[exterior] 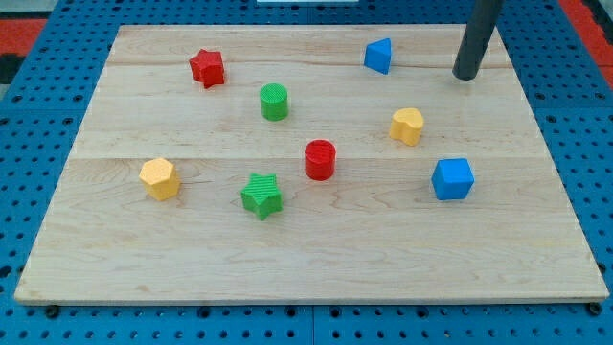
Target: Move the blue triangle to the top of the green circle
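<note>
The blue triangle [379, 56] sits near the view's top, right of centre. The green circle [274, 102] stands lower and to the left of it, well apart. My tip [466, 75] rests on the board to the right of the blue triangle, a short gap away, not touching it. The dark rod rises from the tip out of the view's top edge.
A red star [207, 67] lies at the top left. A yellow heart-like block [407, 126] and a blue cube [452, 179] are at the right. A red circle [320, 159], a green star [261, 195] and a yellow hexagon [159, 178] lie lower. The wooden board [536, 259] sits on a blue perforated table.
</note>
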